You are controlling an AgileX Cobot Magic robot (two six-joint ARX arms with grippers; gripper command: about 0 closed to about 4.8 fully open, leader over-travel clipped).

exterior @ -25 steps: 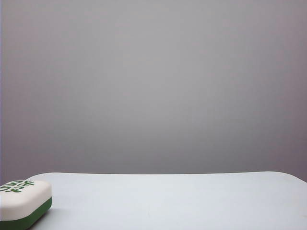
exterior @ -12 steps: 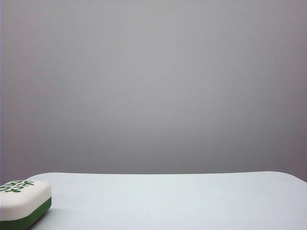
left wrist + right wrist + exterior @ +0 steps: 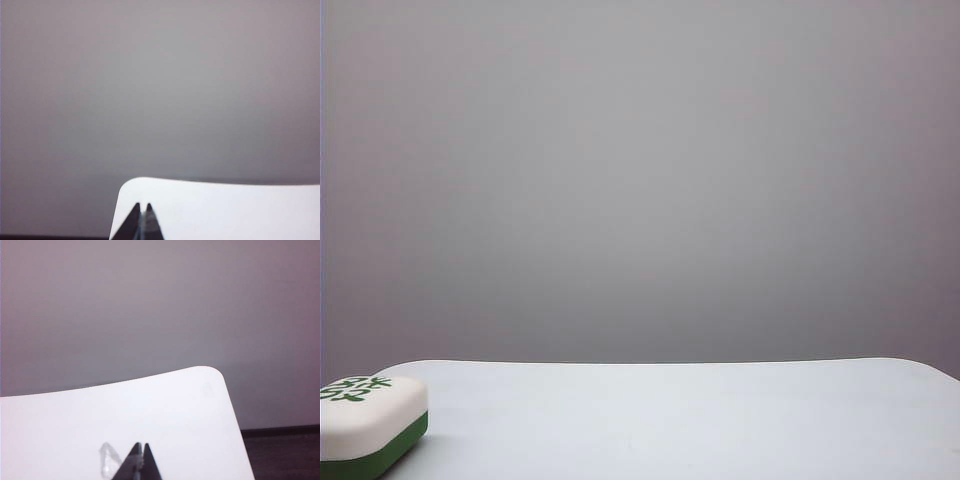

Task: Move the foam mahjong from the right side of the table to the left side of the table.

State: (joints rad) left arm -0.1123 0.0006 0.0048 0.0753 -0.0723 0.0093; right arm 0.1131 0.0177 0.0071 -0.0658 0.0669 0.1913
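The foam mahjong [image 3: 368, 425] lies on the white table [image 3: 700, 420] at the near left corner of the exterior view. It is a rounded white block on a dark green base with green characters on top. No arm shows in the exterior view. In the left wrist view my left gripper [image 3: 142, 205] is shut with nothing held, its tips over a rounded corner of the table [image 3: 225, 210]. In the right wrist view my right gripper [image 3: 141, 445] is shut and empty above the table [image 3: 100, 415] near another rounded corner. Neither wrist view shows the block.
A plain grey wall [image 3: 640, 180] stands behind the table. The table's far edge [image 3: 650, 362] runs across the exterior view. A dark floor strip [image 3: 285, 452] shows beyond the table's edge in the right wrist view.
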